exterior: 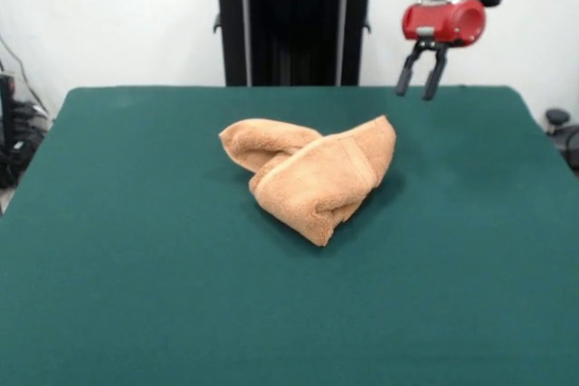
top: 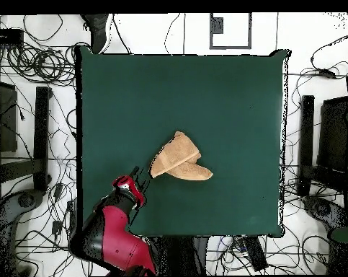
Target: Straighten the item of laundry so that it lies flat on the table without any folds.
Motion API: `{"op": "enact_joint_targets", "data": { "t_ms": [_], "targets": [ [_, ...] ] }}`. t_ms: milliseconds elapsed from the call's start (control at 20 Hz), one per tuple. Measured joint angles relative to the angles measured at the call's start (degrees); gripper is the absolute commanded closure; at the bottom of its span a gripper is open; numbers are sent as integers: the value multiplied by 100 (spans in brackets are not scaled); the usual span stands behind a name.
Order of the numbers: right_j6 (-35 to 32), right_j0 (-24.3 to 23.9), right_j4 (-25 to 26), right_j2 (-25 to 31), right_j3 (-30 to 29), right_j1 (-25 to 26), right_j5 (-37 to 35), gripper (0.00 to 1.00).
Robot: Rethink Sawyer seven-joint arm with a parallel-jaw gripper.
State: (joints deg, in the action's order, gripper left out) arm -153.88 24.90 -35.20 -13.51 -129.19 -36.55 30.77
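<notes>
The light orange-tan towel (exterior: 312, 173) lies crumpled and folded over itself near the middle of the dark green table (exterior: 136, 268). In the overhead view the towel (top: 178, 159) forms a folded wedge. My gripper (exterior: 422, 88) hangs in the air above the far right part of the table, to the right of and behind the towel, apart from it. Its two black fingers are spread and hold nothing. In the overhead view the gripper (top: 139, 175) sits just left of the towel's lower left corner.
The robot's black pedestal (exterior: 294, 24) stands behind the table's far edge. Cables and dark stands (top: 32, 137) lie on the floor around the table.
</notes>
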Motion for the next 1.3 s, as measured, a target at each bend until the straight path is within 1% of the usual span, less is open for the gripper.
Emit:
{"op": "enact_joint_targets", "data": {
  "t_ms": [200,550,800,1300],
  "targets": [
    [0,-199,131,62,2,-51,14,0],
    [0,-611,577,95,9,130,278,0],
    [0,-607,584,97,15,281,421,0],
    [0,-567,582,97,30,465,429,0]
  ]
}}
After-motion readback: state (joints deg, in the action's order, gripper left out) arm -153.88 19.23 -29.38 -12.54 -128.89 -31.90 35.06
